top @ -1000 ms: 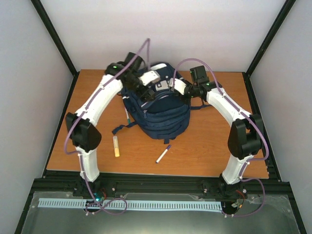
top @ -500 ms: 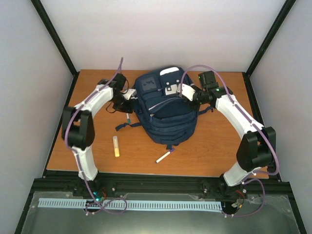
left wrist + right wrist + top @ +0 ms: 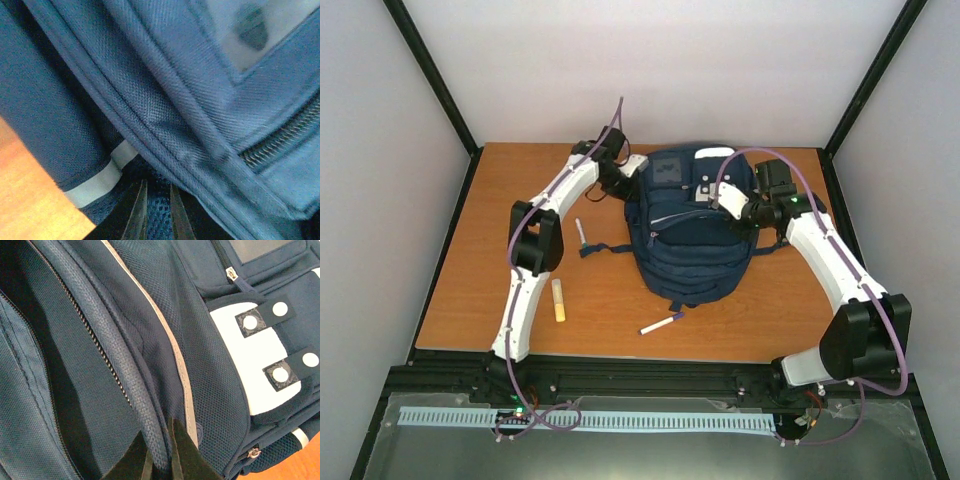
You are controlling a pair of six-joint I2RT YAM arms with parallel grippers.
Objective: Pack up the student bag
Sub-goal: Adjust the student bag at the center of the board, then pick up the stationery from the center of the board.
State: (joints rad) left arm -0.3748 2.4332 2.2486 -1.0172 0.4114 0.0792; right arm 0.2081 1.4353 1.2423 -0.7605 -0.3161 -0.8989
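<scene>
The student bag, navy blue with a white front patch, lies front up in the middle of the table. At its upper left corner my left gripper stands nearly shut, with nothing pinched between its fingertips. My right gripper rests on the bag's upper right part. It is shut on the rounded piped edge beside the open zip, and the dark inside of the bag shows to the left of that edge.
On the wooden table left of the bag lie a thin pen and a yellow stick. A white pen with a purple cap lies in front of the bag. A dark strap trails out to the left.
The bag has slid to the right. My left gripper has come down to the bag's upper left corner and nearly closed. The right arm moved right with the bag.
</scene>
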